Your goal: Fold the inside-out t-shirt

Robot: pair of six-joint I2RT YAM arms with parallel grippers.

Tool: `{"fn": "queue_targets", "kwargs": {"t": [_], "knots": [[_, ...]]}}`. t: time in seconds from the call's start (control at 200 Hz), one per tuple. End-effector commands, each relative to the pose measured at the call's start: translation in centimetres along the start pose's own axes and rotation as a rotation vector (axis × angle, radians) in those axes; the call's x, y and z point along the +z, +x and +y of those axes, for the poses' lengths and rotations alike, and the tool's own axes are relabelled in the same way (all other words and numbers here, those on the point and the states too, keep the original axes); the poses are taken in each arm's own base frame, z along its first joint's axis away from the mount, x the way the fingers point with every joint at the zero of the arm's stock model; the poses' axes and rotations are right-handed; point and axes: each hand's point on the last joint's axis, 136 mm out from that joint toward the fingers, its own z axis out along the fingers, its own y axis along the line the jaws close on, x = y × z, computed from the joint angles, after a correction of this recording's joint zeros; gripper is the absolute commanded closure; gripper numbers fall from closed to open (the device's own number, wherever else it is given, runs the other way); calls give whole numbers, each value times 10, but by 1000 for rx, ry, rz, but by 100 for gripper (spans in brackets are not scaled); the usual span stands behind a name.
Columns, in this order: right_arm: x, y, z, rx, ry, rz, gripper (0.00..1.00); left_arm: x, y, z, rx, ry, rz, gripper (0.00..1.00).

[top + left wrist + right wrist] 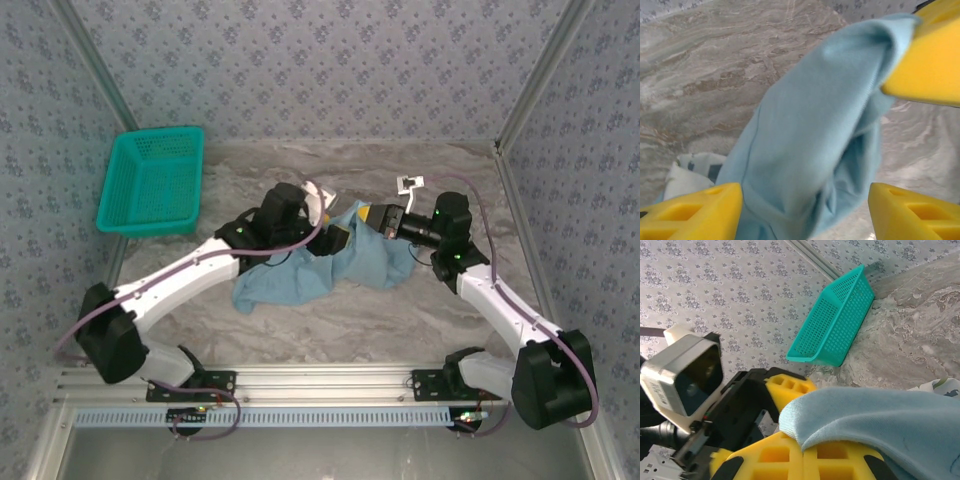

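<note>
1. Under everything you have the grey marble-patterned table (400,320).
2. The light blue inside-out cotton t-shirt (350,262) lies crumpled at the table's centre, between the 2 arms, with 1 part lifted off the surface.
3. The teal plastic mesh basket (152,185) sits at the far left, well apart from the shirt.
4. Your right gripper (802,456) has its yellow jaws pressed together, pinching a folded edge of the shirt and holding it raised.
5. Your left gripper (805,215), just beside the right one, has its jaws spread wide. The raised cloth hangs between its 2 yellow fingers (690,212), clamped by neither.
</note>
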Motion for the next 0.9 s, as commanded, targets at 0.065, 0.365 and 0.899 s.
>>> {"fn": "queue_targets", "kwargs": {"t": [0.065, 0.365, 0.899], "knots": [[-4, 4, 10, -20, -31, 22, 100, 19, -16, 6, 111, -49, -3, 43], [-59, -3, -77, -139, 651, 29, 100, -12, -38, -34, -97, 360, -68, 95], [-44, 34, 5, -437, 364, 120, 65, -29, -50, -28, -328, 512, -107, 100]]}}
